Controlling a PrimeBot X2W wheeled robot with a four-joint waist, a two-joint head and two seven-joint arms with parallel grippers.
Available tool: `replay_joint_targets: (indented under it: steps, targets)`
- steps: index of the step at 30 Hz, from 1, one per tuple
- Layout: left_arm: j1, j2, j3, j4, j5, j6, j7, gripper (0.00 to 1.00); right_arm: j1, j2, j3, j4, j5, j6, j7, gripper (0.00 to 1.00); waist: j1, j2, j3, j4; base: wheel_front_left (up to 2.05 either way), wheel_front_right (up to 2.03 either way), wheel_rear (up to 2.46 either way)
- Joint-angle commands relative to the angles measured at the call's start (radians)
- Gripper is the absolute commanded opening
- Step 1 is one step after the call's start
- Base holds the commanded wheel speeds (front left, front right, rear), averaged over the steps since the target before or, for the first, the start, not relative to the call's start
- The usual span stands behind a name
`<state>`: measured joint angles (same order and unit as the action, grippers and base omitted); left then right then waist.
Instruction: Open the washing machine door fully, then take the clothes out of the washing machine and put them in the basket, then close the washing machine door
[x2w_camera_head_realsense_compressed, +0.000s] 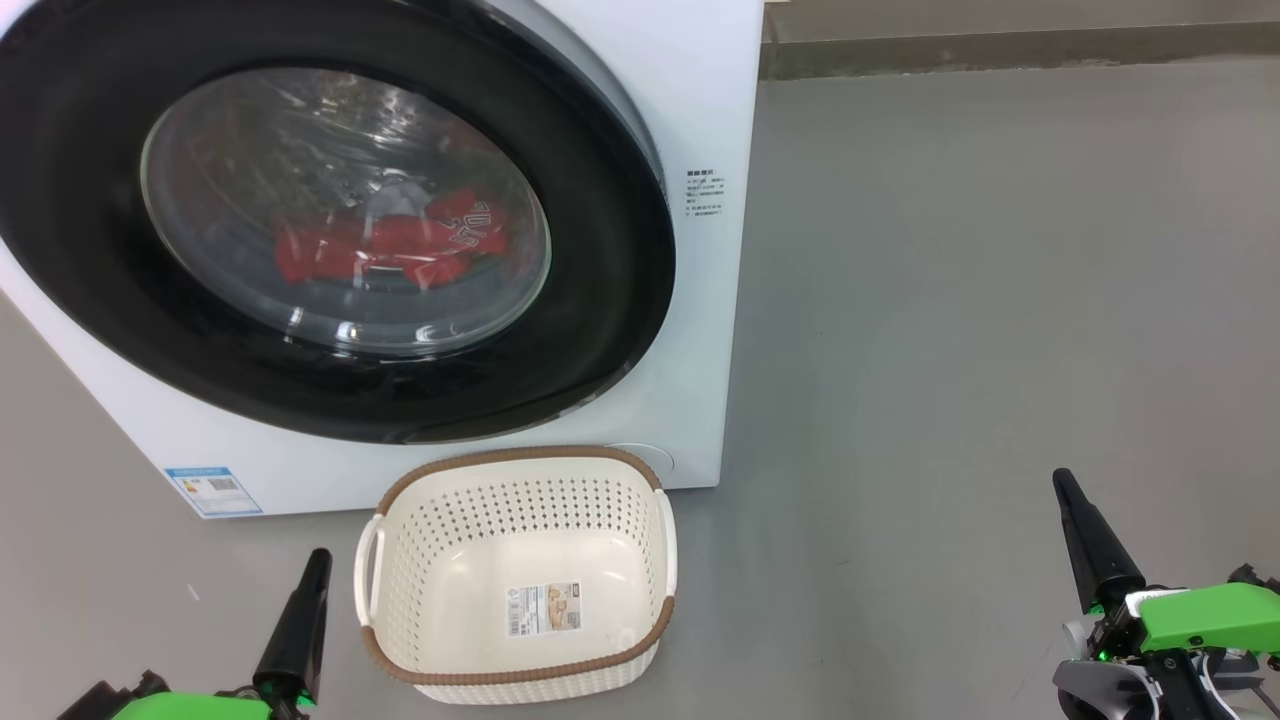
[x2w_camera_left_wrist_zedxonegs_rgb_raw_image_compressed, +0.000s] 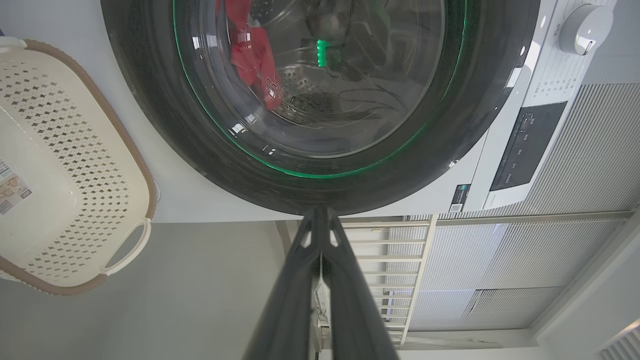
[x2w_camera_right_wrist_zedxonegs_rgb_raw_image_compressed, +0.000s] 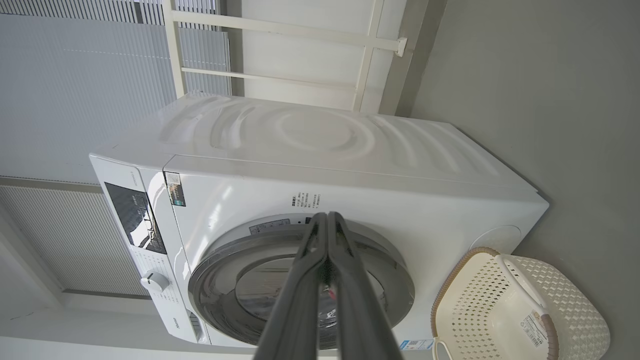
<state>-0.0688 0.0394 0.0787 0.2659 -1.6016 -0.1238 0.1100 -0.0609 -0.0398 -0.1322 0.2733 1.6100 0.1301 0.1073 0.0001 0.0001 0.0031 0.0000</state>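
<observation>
The glossy black round washing machine door (x2w_camera_head_realsense_compressed: 620, 330) is shut, with red fabric clothes (x2w_camera_head_realsense_compressed: 390, 250) behind its glass. The cream perforated plastic basket (x2w_camera_head_realsense_compressed: 520, 458) sits on the floor just below. Both the left fingers (x2w_camera_head_realsense_compressed: 305, 610) and right fingers (x2w_camera_head_realsense_compressed: 1090, 540) are pressed together and empty. Best to hook the door's rim edge and swing it fully wide.

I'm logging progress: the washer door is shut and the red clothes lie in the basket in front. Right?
No. The head view shows the basket empty; the red clothes are inside the washer, behind its shut door.
</observation>
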Motion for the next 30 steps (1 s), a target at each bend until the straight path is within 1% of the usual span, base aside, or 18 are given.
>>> replay_joint_targets:
  steps: [1, 30]
  targets:
    - [-0.039, 0.011, 0.035, -0.021, -0.007, -0.007, 0.003, 0.0, -0.047, -0.01, 0.019, -0.029, -0.001, 0.001, 0.006, 0.0, -0.0001, -0.0001, 0.0, 0.0, 0.0, 0.0, 0.0]
    - [-0.039, 0.011, 0.035, -0.021, -0.007, -0.007, 0.003, 0.0, -0.047, -0.01, 0.019, -0.029, -0.001, 0.001, 0.006, 0.0, -0.0001, -0.0001, 0.0, 0.0, 0.0, 0.0, 0.0]
